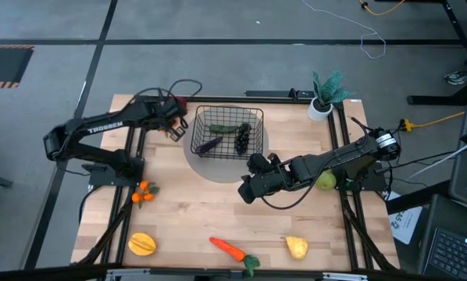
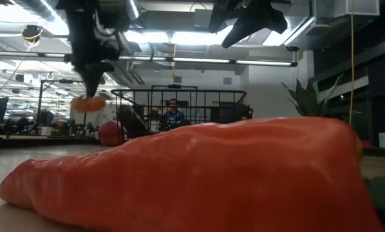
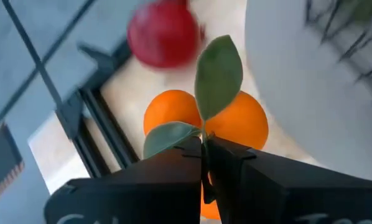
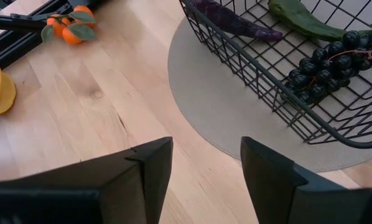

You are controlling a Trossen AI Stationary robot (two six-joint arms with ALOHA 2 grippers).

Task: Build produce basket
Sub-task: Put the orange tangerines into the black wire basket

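Observation:
My left gripper (image 1: pixel 173 125) hangs left of the black wire basket (image 1: pixel 253 117), shut on a small bunch of oranges with green leaves (image 3: pixel 204 118), also seen as an orange blob (image 2: pixel 88 103) in the low view. The basket stands on a grey round mat (image 1: pixel 218 168) and holds a cucumber (image 1: pixel 222 127), an eggplant (image 1: pixel 208 144) and grapes (image 1: pixel 243 137). A red apple (image 3: pixel 164 34) lies on the table beyond the held oranges. My right gripper (image 1: pixel 245 193) hovers open over the table near the basket's near side, with nothing between its fingers (image 4: pixel 152 168). My left gripper pinches the orange bunch between its two shut fingers (image 3: pixel 173 168) at the top, where the leaves meet the fruit (image 3: pixel 201 135). The fingers slant down from above. The oranges hang below the fingertips, clear of the table.
On the table lie a second bunch of oranges (image 1: pixel 144 193), a yellow-orange fruit (image 1: pixel 142 244), a carrot (image 1: pixel 229 250), a yellow pear (image 1: pixel 297 247) and a green fruit (image 1: pixel 327 182) beside the right arm. A white pot with a teal plant (image 1: pixel 321 105) stands at the back right.

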